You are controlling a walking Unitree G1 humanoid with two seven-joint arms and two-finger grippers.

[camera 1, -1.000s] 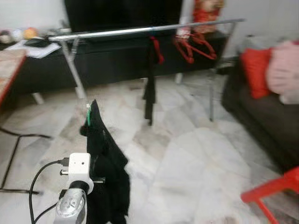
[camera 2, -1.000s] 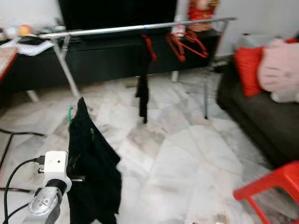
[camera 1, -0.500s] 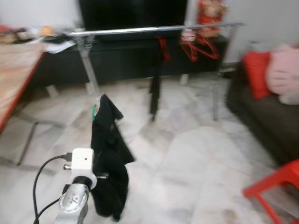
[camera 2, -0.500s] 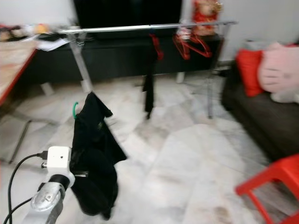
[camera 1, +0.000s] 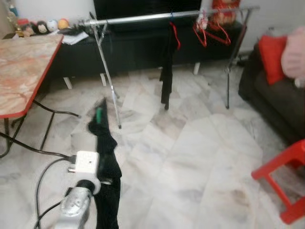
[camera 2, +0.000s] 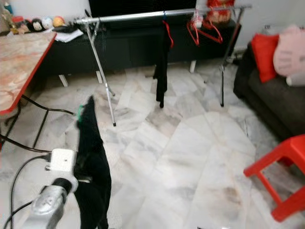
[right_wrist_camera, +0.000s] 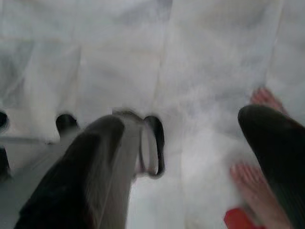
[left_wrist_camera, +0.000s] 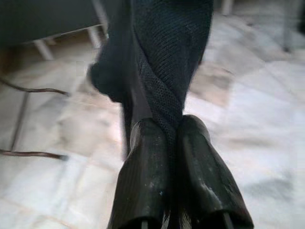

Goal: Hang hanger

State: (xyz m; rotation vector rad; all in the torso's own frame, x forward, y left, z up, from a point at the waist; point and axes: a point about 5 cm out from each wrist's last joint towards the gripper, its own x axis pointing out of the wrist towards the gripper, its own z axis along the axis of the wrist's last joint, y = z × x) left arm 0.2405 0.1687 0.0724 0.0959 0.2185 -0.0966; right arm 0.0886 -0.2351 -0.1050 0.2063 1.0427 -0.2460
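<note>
left gripper (left_wrist_camera: 171, 131) jaws clamped on black garment (camera 1: 106, 157), apparently on green hanger (camera 1: 98, 116).

The black garment (camera 1: 106, 157) (blurred) hides most of the green hanger (camera 1: 98, 114).

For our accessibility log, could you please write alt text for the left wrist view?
The left gripper is shut on a black garment that rises from between its two black fingers. Behind it lies blurred pale marble floor.
</note>
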